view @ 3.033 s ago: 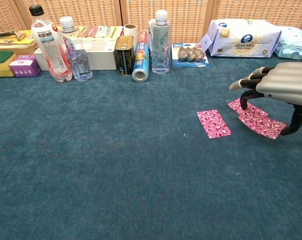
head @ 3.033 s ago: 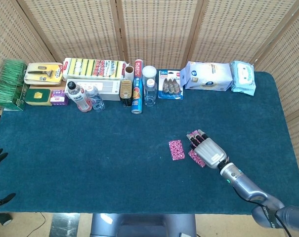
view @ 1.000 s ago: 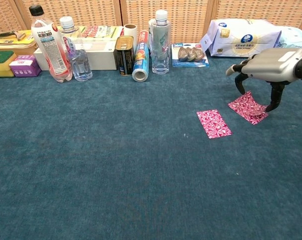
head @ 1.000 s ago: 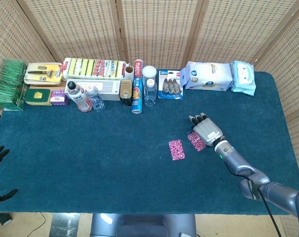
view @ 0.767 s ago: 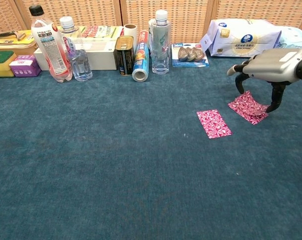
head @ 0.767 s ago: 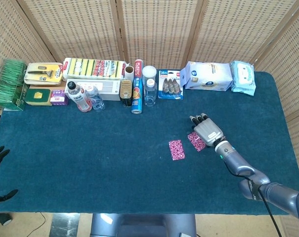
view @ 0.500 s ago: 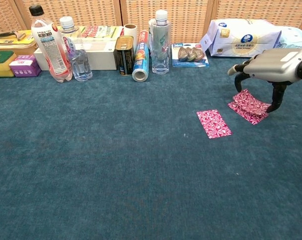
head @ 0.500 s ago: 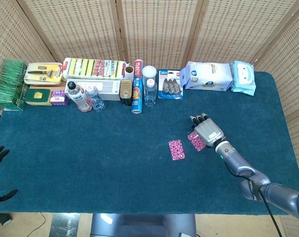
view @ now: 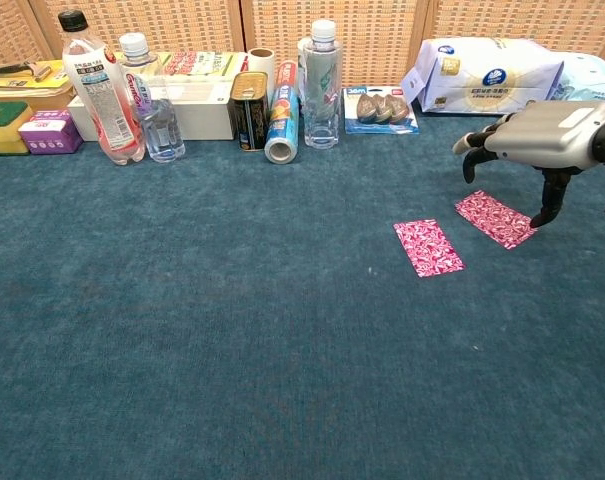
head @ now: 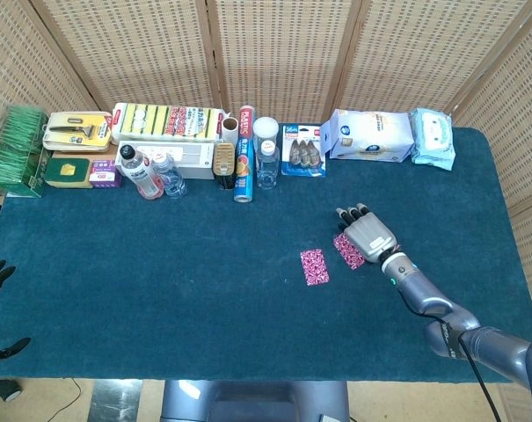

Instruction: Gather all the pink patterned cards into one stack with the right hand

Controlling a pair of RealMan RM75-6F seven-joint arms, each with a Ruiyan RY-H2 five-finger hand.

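Pink cards [view: 495,218], blue tablecloth [head: 160,264], wicker screens [head: 274,53]

Bright, even overhead light, soft faint shadows, sharp focus throughout.

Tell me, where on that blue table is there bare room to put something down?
The whole near stretch of the teal carpeted table, in front of the lone pink patterned card, is bare, as is its left half below the row of bottles and boxes. That back edge is crowded. The right hand hovers over the second pink card.
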